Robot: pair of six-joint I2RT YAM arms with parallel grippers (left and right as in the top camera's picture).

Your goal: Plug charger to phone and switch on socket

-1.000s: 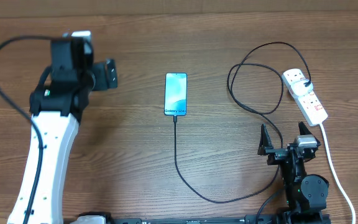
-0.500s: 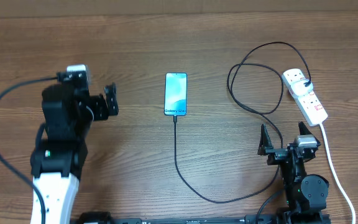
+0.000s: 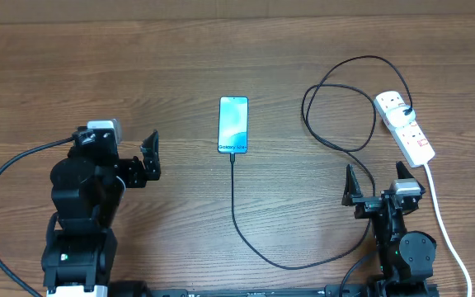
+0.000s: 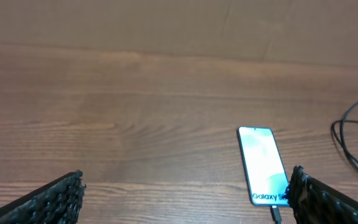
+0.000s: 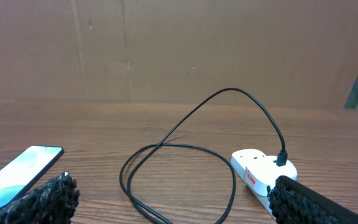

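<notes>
With the charger (image 3: 233, 198) apparently in the phone (image 3: 232, 124) and the left hand (image 3: 148, 157) and right hand (image 3: 376, 178) both spread empty, the next move is pressing the socket (image 3: 405, 126) switch.

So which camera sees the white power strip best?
The overhead view: the whole socket lies in sight, red switches and white cord included. The right wrist view catches only one end of it. The left wrist view does not show it.

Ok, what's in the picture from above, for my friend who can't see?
A lit phone lies in the middle of a wooden table, a black charger cable looping from its near end to a white socket strip on the right. The left gripper and right gripper sit open on either side.
</notes>
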